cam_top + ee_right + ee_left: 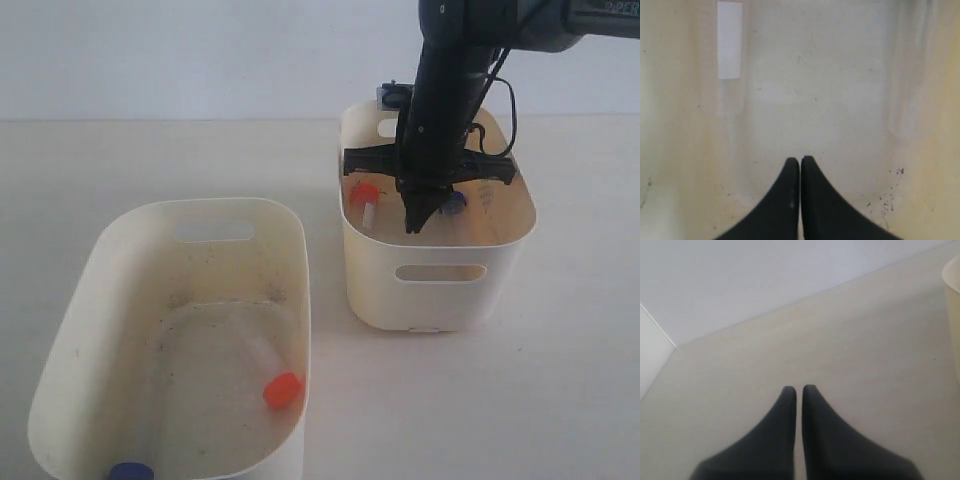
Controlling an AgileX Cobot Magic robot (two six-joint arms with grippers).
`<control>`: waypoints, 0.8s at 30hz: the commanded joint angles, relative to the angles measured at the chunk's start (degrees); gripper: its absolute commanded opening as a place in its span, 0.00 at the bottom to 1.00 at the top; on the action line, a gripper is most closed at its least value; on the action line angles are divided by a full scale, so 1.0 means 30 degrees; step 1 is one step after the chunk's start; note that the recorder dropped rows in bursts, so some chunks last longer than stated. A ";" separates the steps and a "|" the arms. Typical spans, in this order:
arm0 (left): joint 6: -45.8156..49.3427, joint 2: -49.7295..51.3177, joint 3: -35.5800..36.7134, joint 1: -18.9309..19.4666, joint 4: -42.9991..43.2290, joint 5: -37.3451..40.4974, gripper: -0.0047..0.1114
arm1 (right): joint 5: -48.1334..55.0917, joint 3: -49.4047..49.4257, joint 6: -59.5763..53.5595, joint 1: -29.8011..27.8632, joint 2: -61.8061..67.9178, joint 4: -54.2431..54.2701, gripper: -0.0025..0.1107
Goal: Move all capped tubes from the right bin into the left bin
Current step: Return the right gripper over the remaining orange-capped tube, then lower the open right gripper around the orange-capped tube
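The right bin holds an orange-capped tube at its left wall and a blue-capped tube, partly hidden behind the arm. My right gripper hangs inside this bin between the two tubes, shut and empty. In the right wrist view, the right gripper faces the bin's floor, and two clear tubes show. In the left bin lie an orange-capped tube and a blue cap. My left gripper is shut and empty over bare table.
The two bins stand apart on a pale table. In the left wrist view, a cream bin edge shows at the frame's side. The right arm's black body covers the back of the right bin.
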 commanded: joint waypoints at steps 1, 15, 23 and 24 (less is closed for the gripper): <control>-0.0182 0.0009 -0.0069 -0.0102 -0.0055 -0.0099 0.08 | 0.0025 -0.0078 -0.0198 -0.0102 0.0192 -0.0147 0.02; -0.0182 0.0009 -0.0069 -0.0102 -0.0055 -0.0099 0.08 | -0.2125 -0.0078 -0.2262 -0.1033 0.1012 0.1630 0.02; -0.0182 0.0009 -0.0069 -0.0102 -0.0055 -0.0099 0.08 | -0.3244 -0.0078 -0.2748 -0.1033 0.1012 0.2157 0.22; -0.0182 0.0009 -0.0069 -0.0102 -0.0055 -0.0099 0.08 | -0.3348 -0.0078 -0.2748 -0.1033 0.1012 0.2324 0.31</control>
